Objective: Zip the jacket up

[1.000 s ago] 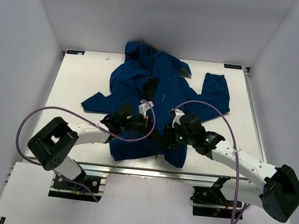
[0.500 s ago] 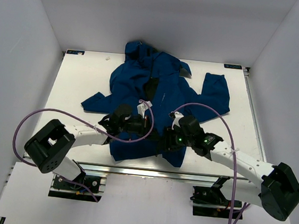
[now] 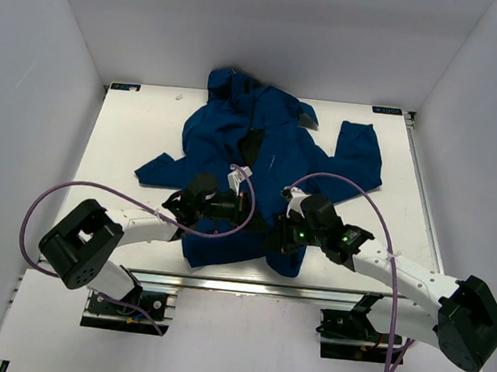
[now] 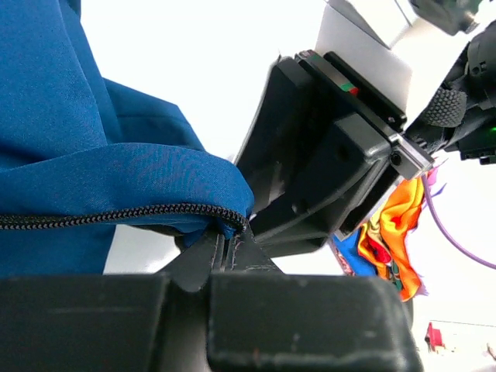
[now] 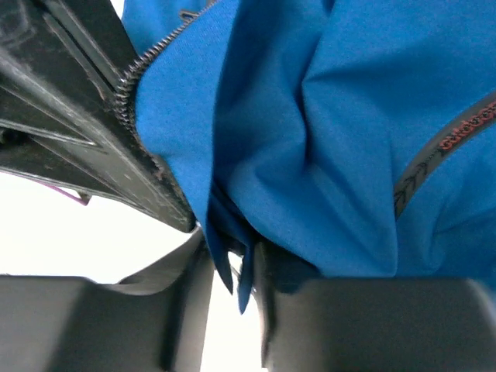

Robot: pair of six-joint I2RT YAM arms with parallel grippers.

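Note:
The dark blue hooded jacket (image 3: 253,146) lies spread on the white table, hood at the far side, hem near the front edge. My left gripper (image 3: 248,206) is shut on the jacket's left front edge at the bottom of its zipper teeth (image 4: 116,215). My right gripper (image 3: 272,231) is closing on the other front edge near the hem; blue fabric (image 5: 232,256) hangs pinched between its fingers. The two grippers sit close together, almost touching, over the lower front. The right gripper's black body shows right of centre in the left wrist view (image 4: 325,163). The zipper slider is hidden.
The right sleeve (image 3: 358,158) lies out toward the right and the left sleeve (image 3: 161,170) toward the left. Purple cables (image 3: 338,179) loop above both arms. White walls close in the table (image 3: 130,129) on three sides.
The left gripper has kept its hold on the fabric; the right gripper has closed further on it. The right gripper has shifted slightly down and left toward the hem; the left gripper has hardly moved.

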